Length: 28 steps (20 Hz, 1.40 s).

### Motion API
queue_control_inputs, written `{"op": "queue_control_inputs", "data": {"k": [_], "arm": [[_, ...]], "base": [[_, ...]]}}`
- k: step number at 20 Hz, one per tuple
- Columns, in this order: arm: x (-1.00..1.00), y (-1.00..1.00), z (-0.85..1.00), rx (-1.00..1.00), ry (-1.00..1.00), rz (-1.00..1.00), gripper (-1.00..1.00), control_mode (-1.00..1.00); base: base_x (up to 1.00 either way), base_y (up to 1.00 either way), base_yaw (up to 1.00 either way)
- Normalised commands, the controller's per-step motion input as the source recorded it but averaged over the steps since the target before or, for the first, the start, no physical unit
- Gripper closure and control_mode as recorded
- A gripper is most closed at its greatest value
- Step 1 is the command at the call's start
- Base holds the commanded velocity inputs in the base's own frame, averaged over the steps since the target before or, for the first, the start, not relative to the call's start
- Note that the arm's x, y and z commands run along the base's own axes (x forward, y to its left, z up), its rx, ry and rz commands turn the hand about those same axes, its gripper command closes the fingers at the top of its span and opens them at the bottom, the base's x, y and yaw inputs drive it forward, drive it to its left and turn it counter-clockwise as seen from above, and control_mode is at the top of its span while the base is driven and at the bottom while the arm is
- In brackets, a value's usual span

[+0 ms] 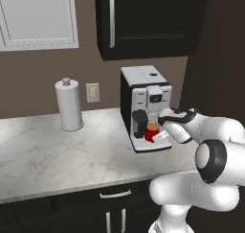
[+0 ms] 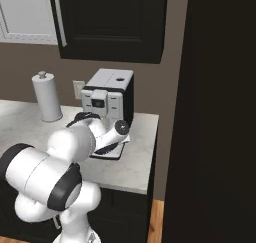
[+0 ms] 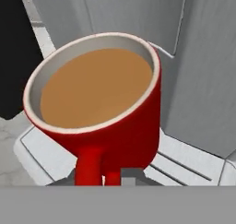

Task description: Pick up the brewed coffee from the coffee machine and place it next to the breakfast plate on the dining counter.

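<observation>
The red mug of brewed coffee (image 1: 151, 131) stands on the drip tray of the black and silver coffee machine (image 1: 143, 100), under its spout. In the hand view the mug (image 3: 115, 121) is very close, full of light brown liquid, with its handle (image 3: 90, 165) pointing at the camera. My gripper (image 1: 160, 133) is right at the mug's right side, level with it. Its fingertips are hidden, so I cannot tell whether they are open or touching the handle. The machine (image 2: 107, 99) stands behind my arm in the right base view. The breakfast plate and the dining counter are out of view.
A white paper towel roll (image 1: 69, 105) stands left of the machine on the marble worktop (image 1: 57, 150). Dark upper cabinets (image 1: 143, 21) hang above the machine. A tall dark panel (image 2: 220, 112) closes off the worktop's right end.
</observation>
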Motion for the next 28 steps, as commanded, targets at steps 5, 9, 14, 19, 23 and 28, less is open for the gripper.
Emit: {"op": "queue_control_inputs", "data": {"k": [5,9,14,19,23,28], "arm": [[-0.51,-0.19,0.15,0.00,-0.05,0.00,1.00,-1.00],[-0.65,-0.21,0.33,0.00,-0.02,0.00,1.00,-1.00],[-0.57,-0.24,0.78,0.01,0.00,0.02,1.00,-1.00],[-0.42,-0.14,0.97,0.09,0.00,0.09,1.00,-1.00],[-0.53,0.00,0.67,0.06,0.00,0.12,1.00,-1.00],[-0.37,0.00,0.48,0.01,0.00,0.10,1.00,-1.00]], "base": [[0.00,0.00,0.00],[0.00,0.00,0.00],[0.00,0.00,0.00],[0.00,0.00,0.00],[0.00,0.00,0.00],[0.00,0.00,0.00]]}}
